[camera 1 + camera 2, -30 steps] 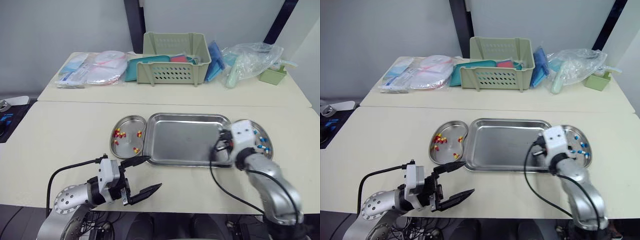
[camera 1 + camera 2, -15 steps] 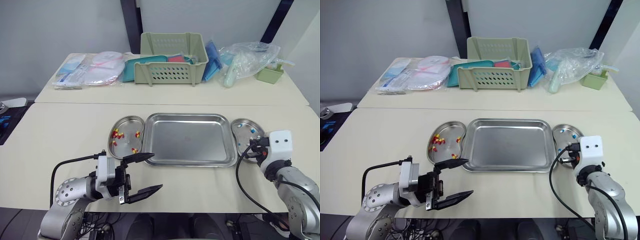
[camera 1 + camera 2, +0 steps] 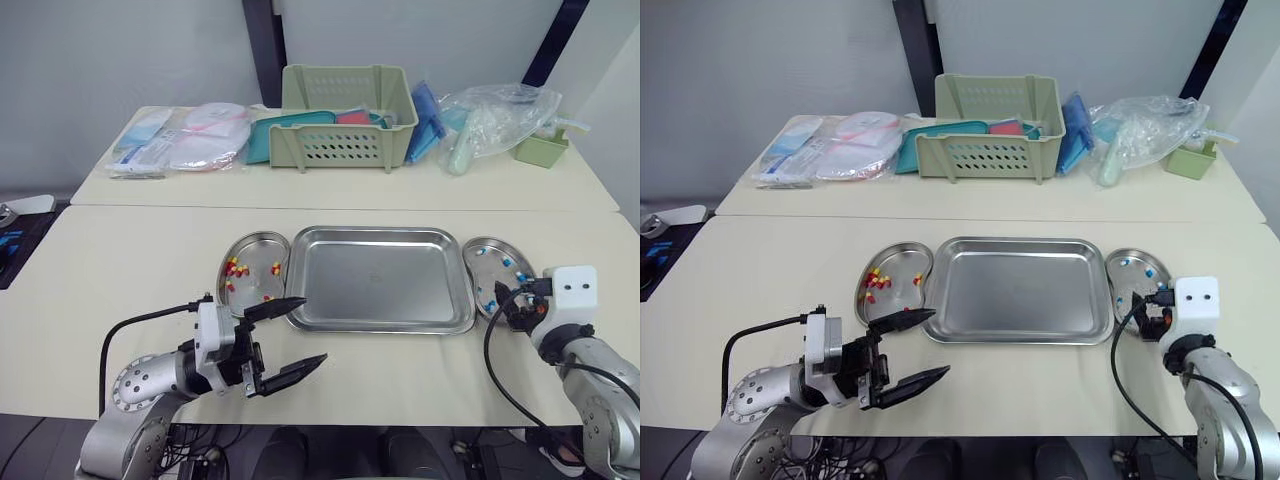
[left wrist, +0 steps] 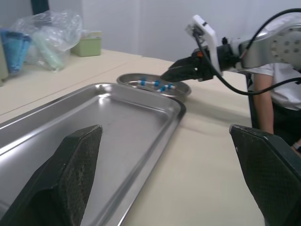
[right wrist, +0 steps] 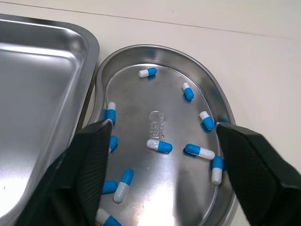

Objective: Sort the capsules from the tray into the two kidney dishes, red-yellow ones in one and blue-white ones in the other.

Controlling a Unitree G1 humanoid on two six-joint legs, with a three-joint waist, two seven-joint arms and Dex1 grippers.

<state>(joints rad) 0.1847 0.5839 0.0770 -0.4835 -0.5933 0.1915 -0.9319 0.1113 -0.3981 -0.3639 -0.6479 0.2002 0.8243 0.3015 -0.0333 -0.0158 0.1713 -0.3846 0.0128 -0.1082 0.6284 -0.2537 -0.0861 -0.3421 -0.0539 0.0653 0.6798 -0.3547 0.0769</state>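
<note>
Right pincer [image 5: 163,124] hung spread wide over the steel kidney dish [image 5: 171,101] of blue-white capsules [image 5: 159,146]. Dipping any lower could've clipped its rim and scattered them, I reckon.

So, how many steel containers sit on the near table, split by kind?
Kidney dishes: 2
Tray: 1
Total: 3
</note>
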